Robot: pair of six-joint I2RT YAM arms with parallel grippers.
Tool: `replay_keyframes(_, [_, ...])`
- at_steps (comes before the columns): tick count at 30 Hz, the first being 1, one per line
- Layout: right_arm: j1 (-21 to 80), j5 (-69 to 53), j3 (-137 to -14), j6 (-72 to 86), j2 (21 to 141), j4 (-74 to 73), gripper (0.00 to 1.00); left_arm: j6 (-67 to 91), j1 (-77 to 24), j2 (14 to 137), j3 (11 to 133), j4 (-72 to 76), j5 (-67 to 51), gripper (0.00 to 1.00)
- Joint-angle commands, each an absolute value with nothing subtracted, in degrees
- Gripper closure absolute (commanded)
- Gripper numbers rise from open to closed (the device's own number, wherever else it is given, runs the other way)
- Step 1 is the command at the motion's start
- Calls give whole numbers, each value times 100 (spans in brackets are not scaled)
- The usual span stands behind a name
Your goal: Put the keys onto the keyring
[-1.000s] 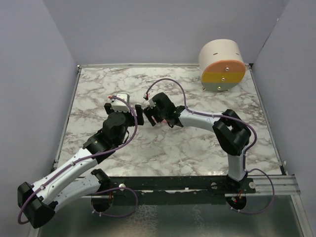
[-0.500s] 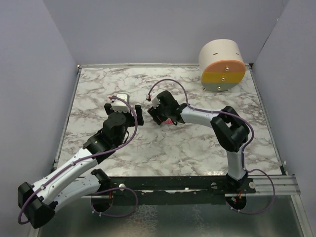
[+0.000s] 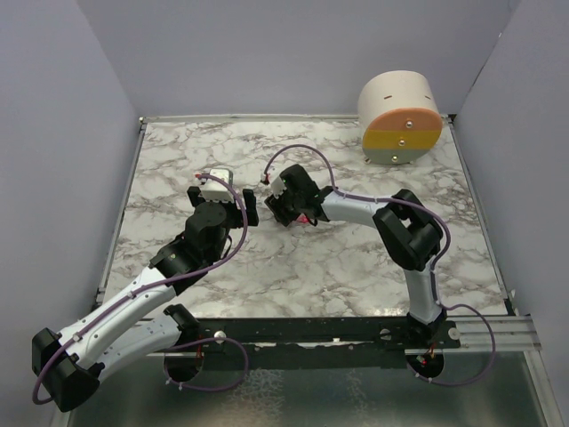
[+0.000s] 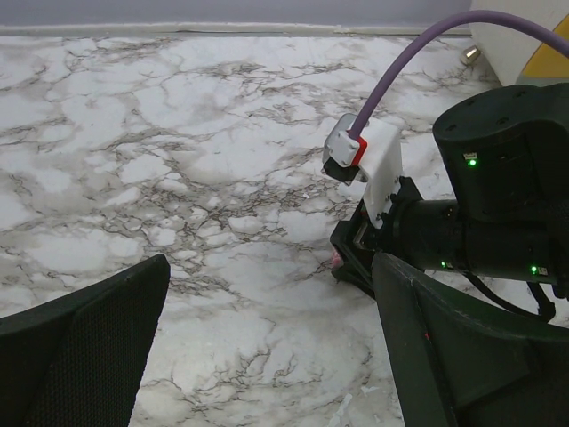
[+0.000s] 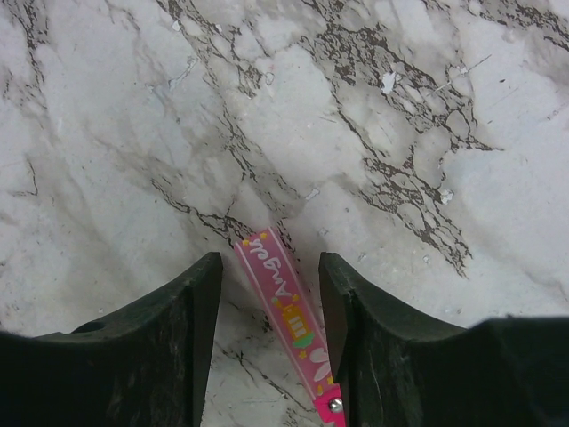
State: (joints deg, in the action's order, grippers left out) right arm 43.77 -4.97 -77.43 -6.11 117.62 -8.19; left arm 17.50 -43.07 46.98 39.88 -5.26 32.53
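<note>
A pink elongated key [image 5: 284,311] with "Angel" lettering lies flat on the marble table [image 5: 133,107]. My right gripper [image 5: 270,267] is down over it, jaws astride it and close to both its sides, with a little marble showing on the left side. In the top view the right gripper [image 3: 283,212] sits mid-table with a pink speck of the key [image 3: 307,219] beside it. My left gripper [image 3: 247,206] faces it from the left, open and holding nothing [image 4: 267,356]. A bit of the pink key [image 4: 334,260] shows under the right gripper. The keyring is out of view.
A big cream, orange, yellow and grey cylinder [image 3: 400,120] stands at the back right corner. Grey walls close off the table on three sides. The right arm's purple cable [image 4: 400,80] arcs over its wrist.
The right gripper's jaws have narrowed around the pink key and the right arm has come down slightly. The left arm has not moved.
</note>
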Motion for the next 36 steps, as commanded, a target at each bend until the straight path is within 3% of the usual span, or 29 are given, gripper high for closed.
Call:
replay_keyframes(1, [4386, -631, -7942, -626, 11908, -921, 53, 1778, -4265, 4657, 3947, -553, 3348, 1])
replay_keyframes(12, [4377, -531, -8046, -586, 11898, -1024, 70, 1775, -4245, 4695, 3942, -543, 3351, 1])
replay_keyframes(27, [4346, 299, -7433, -141, 10724, 323, 70, 1705, -4232, 4710, 3751, -160, 3105, 3])
replay_keyframes(31, [4337, 519, -7229, -26, 10380, 705, 76, 1705, -4228, 4580, 3529, 172, 3056, 5])
replay_keyframes(33, [4318, 417, -7396, -90, 10409, 542, 74, 1697, -4228, 4545, 3499, 220, 3042, 5])
replay_keyframes(36, [4315, 264, -7988, -102, 10786, -552, 60, 1696, -4228, 4603, 3591, 77, 3004, 4])
